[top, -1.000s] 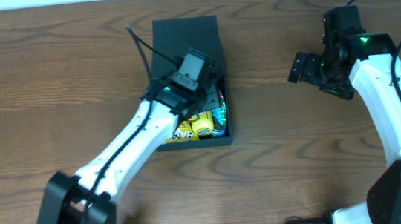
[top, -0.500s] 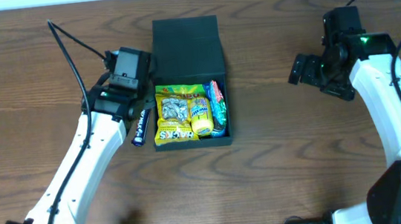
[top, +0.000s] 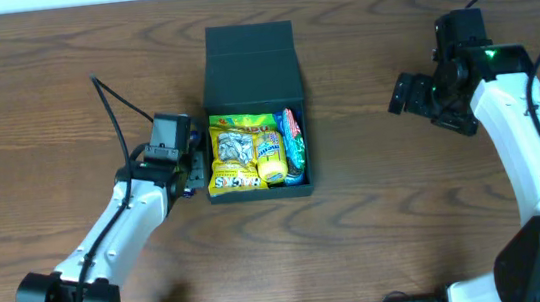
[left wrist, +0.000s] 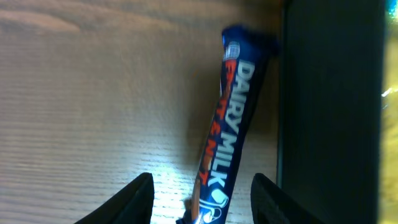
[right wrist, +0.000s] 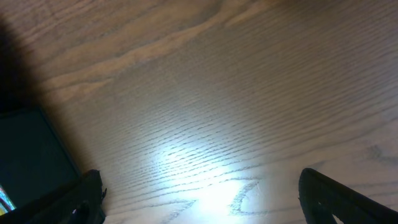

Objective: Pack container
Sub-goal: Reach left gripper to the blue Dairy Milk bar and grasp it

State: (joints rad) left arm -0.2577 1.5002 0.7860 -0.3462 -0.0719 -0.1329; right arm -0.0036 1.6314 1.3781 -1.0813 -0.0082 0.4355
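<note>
Chocolate bar (left wrist: 233, 118) is lying on the table (top: 62, 82), just left of the open container (top: 260, 194). I'm bringing my left gripper (left wrist: 202, 194) away from the snacks (top: 240, 154) inside and down over it, fingers spread, straddling one end. My right gripper (right wrist: 199, 186) is idling, released, far right.

**Left wrist view.** The blue foil-wrapped chocolate bar (left wrist: 235, 124) with white and orange lettering runs off the bottom edge, so its near end is not shown. The left gripper (left wrist: 202, 199) shows only two dark fingertips (left wrist: 138, 200), cut by the same edge. The dark teal-green rigid container (left wrist: 329, 112) appears as one wall, cut off at the top, bottom and right. A blurred yellow streak at the right edge cannot be identified.

**Overhead view.** The left gripper hides most of the bar. All but the largest print on the yellow snack packets (top: 235, 153) is too small to read.

**Right wrist view.** The right gripper (right wrist: 199, 196) shows only blurred dark fingertips (right wrist: 84, 198) at the bottom corners. The container's corner is cut off at the left edge.
</note>
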